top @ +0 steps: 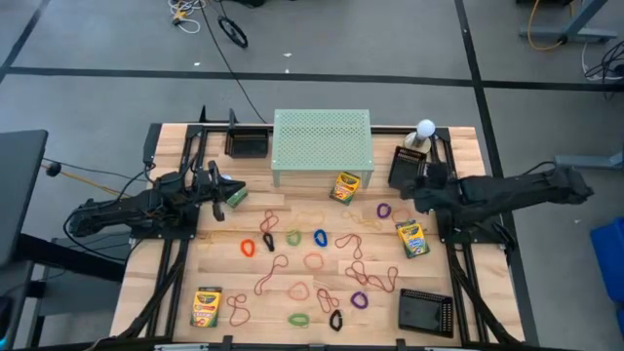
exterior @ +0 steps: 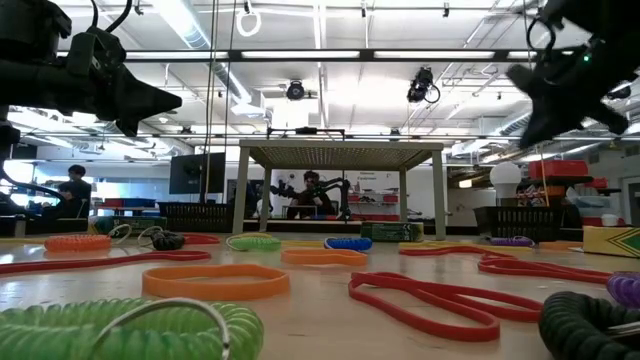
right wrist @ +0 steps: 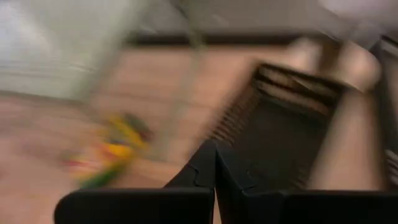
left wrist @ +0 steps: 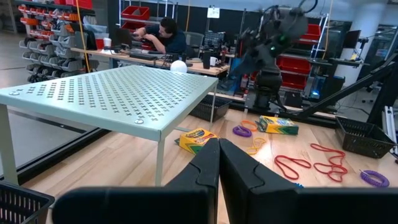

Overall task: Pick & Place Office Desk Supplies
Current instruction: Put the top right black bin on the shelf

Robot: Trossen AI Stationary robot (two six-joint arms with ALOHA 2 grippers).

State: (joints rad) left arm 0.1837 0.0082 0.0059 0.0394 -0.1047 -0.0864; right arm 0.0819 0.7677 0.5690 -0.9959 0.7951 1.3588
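Note:
Three yellow-and-green crayon boxes lie flat on the wooden table: one [top: 346, 185] at the front foot of the green riser, one [top: 412, 237] at the right, one [top: 207, 305] near the front left. Rubber-band loops [top: 312, 261] in several colours lie scattered over the table's middle. My left gripper [top: 234, 192] hovers at the table's left, level and shut [left wrist: 219, 163], with nothing in it. A small green thing [top: 238, 199] shows at its tip; what it is I cannot tell. My right gripper [top: 413, 187] hangs shut [right wrist: 215, 167] above the right rear tray, tipped downward, holding nothing.
A pale green perforated riser [top: 322, 146] stands at the back middle. Black mesh trays sit at the back left [top: 247, 143], back right [top: 406, 168] and front right [top: 426, 312]. A white ball [top: 425, 128] rests at the far right edge. A person [left wrist: 163, 34] sits beyond the table.

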